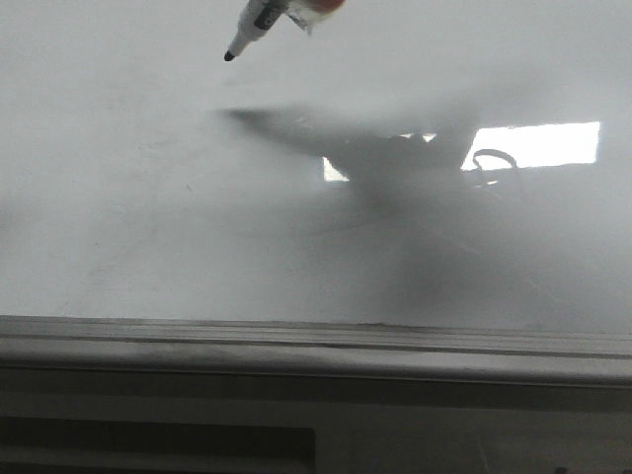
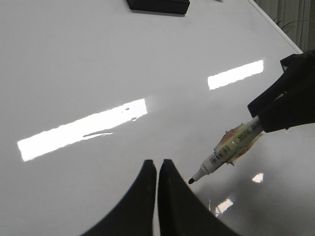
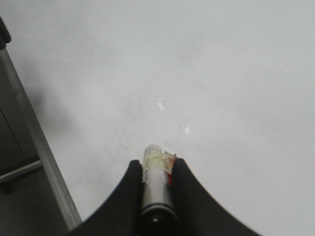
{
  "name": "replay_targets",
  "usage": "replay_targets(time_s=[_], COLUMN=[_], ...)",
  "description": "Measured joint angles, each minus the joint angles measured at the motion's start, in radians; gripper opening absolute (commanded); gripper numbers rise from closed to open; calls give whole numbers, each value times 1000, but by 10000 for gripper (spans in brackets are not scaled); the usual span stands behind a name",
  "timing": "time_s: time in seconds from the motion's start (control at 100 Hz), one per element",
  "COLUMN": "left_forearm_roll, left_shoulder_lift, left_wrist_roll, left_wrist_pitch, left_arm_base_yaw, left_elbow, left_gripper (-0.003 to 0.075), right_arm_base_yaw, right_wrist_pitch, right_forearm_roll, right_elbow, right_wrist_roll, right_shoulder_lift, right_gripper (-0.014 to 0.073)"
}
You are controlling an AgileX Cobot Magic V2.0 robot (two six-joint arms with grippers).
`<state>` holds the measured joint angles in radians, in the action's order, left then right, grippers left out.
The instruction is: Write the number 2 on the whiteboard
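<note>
Right gripper (image 3: 156,189) clamps a black-tipped marker (image 1: 254,27) between its two dark fingers, tip angled down and hanging just above the whiteboard (image 1: 118,217), not yet touching. No stroke of the number 2 shows anywhere on the board; the surface beneath and ahead of the tip is bare apart from faint smudges and window glare. Left gripper (image 2: 157,169) hovers low over the same board with its fingers pressed together on nothing, the marker tip well away, ahead and to their right.

A collision looks like the chief hazard: a curved top stroke swept toward the left gripper could bring marker or right fingers against it, so the left arm would do well to hold clear. Pen angle is the other worry. The marker is taped and sits slanted in the grip; too hard a descent could push it back through the fingers or skid the tip on the glossy surface, while too light a touch would leave a broken line.

Room is generous ahead of the marker and to either side. The limit lies along the near edge, where the grey metal rail (image 1: 316,341) bounds the board; the base stroke of the figure must stop short of it. A dark eraser-like block (image 2: 157,5) rests well beyond the left gripper.
</note>
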<state>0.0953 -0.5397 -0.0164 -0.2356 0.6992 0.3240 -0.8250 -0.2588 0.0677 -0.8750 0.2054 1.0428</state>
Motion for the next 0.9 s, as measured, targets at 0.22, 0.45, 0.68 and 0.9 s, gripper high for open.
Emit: replay_targets(time_s=[0.22,0.45,0.68,0.9], left_forearm_roll=[0,0,0,0], left_shoulder_lift=[0,0,0,0], left_wrist_roll=[0,0,0,0], left_wrist_pitch=[-1,-2,-2,-2], left_arm_base_yaw=[0,0,0,0], left_elbow=[0,0,0,0], left_gripper=[-20,-20,-20,-20], right_arm_base_yaw=[21,65,116,121], right_wrist_pitch=[0,-2,-101,-244], right_forearm_roll=[0,-3,-54,-53], right_elbow=[0,-29,-91,-81], right_wrist_roll=[-6,-8,-10,-12], right_shoulder_lift=[32,55,32,-6], right_gripper=[-70,-70,-69,-69])
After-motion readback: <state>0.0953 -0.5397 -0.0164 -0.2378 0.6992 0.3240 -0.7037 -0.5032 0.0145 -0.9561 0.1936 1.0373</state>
